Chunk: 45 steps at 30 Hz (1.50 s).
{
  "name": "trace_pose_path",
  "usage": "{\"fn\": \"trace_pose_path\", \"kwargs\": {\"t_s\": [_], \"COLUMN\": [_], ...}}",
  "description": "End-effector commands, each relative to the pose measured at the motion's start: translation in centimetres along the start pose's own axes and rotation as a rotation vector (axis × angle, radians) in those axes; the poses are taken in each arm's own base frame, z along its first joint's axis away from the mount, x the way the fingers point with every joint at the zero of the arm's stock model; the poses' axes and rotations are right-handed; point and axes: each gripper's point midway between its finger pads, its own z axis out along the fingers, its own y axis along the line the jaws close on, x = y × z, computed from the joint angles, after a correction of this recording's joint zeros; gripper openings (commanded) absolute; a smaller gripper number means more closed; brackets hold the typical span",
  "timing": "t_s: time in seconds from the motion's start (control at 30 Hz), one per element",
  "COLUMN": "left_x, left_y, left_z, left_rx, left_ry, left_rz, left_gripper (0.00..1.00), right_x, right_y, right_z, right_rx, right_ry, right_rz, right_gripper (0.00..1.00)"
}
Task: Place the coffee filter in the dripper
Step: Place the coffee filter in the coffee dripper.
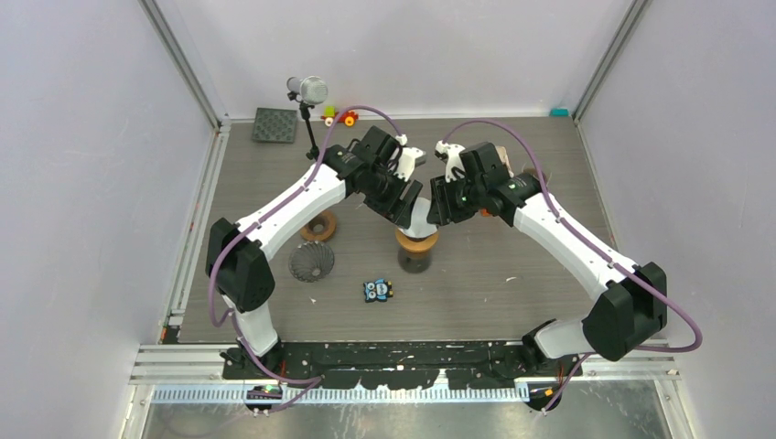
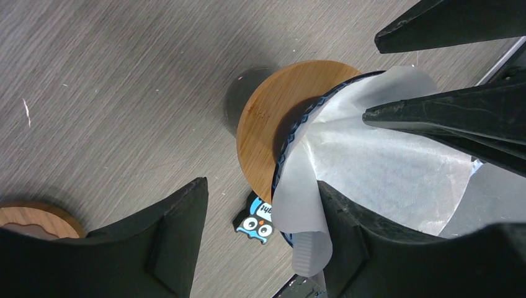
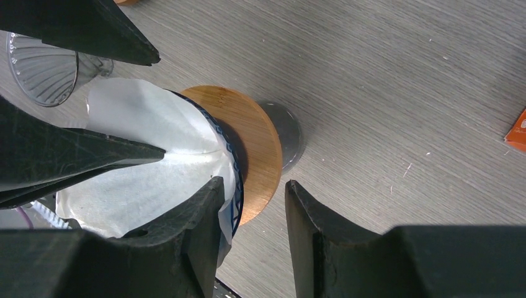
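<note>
Filter [image 2: 384,167] edge overhangs the dripper [image 2: 267,118] rim; I see left gripper [image 2: 262,183] and right gripper [image 3: 254,182] both spread, crowding it, with bare table [image 3: 403,93] beside.

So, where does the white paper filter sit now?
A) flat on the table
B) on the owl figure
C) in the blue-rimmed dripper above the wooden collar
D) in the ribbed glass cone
C: the filter lies inside the blue rim of the dripper.
</note>
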Motion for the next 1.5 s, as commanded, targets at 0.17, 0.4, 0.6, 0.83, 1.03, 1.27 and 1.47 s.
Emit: {"fn": "trace_pose_path", "kwargs": {"t_s": [0.17, 0.4, 0.6, 0.83, 1.03, 1.27, 1.47], "left_x": [-0.5, -1.1, -1.9, -2.8, -2.9, -3.1, -3.8], "left_y": [0.3, 0.0, -0.3, -0.7, -0.8, -1.0, -1.4], "left_z": [-1.2, -1.9, -2.8, -4.2, -4.6, -4.8, -5.8], "left_rx": [-0.016, -0.010, -0.009, -0.010, -0.011, -0.005, 0.001], "left_ry": [-0.036, -0.053, -0.079, -0.125, -0.133, -0.139, -0.174], "left_rz": [0.032, 0.045, 0.058, 0.080, 0.087, 0.093, 0.110], "left_gripper": [0.63, 0.65, 0.68, 0.73, 0.76, 0.79, 0.85], "right_x": [-2.3, -3.1, -3.0, -3.5, -3.8, -3.7, -4.0], "right_y": [1.1, 2.1, 2.2, 1.8, 2.1, 2.3, 2.7], "right_z": [-2.0, -2.9, -3.1, -4.0, -4.7, -4.6, -4.7], "right_rx": [-0.031, -0.075, -0.083, -0.068, -0.082, -0.097, -0.112], "right_ry": [-0.049, -0.067, -0.062, -0.084, -0.100, -0.089, -0.094], "right_rz": [-0.064, -0.081, -0.088, -0.108, -0.125, -0.121, -0.112], "right_gripper": [0.45, 0.46, 0.47, 0.47, 0.48, 0.48, 0.48]}}
